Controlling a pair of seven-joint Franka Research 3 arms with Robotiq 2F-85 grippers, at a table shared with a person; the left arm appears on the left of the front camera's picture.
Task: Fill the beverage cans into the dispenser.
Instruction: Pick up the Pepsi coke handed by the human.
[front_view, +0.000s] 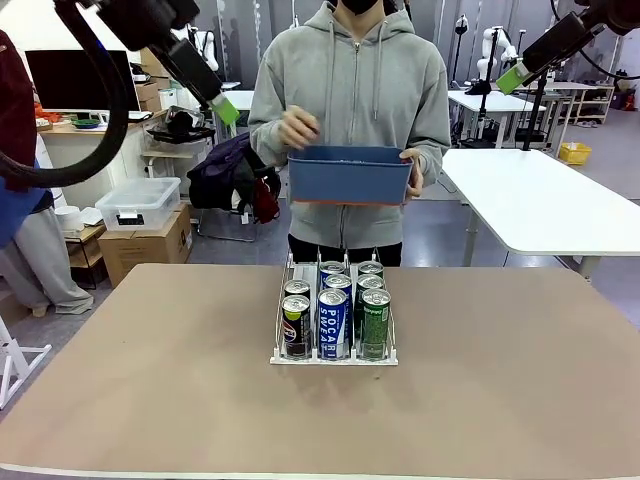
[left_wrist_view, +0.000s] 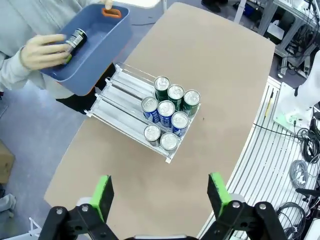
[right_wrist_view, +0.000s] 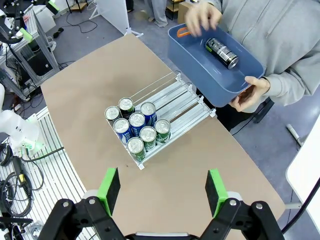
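Observation:
The dispenser (front_view: 335, 357) stands mid-table, holding several upright beverage cans (front_view: 332, 310) at its front: black in the left lane, blue-and-white in the middle, green on the right. From the left wrist view I look down on the dispenser (left_wrist_view: 116, 102) and its cans (left_wrist_view: 170, 112), with my left gripper (left_wrist_view: 160, 192) open high above the table. My right gripper (right_wrist_view: 162, 185) is also open and raised, above the dispenser (right_wrist_view: 186, 102) and cans (right_wrist_view: 136, 126). In the front view the left gripper (front_view: 225, 108) and right gripper (front_view: 512, 78) hang high at the sides.
A person at the far edge holds a blue bin (front_view: 350, 175) above the table. One black can (right_wrist_view: 222, 52) lies in the bin (right_wrist_view: 200, 67), with a hand (right_wrist_view: 202, 17) over it. The same hand (left_wrist_view: 42, 50) is not touching that can (left_wrist_view: 76, 37). The brown tabletop (front_view: 150, 380) around the dispenser is bare.

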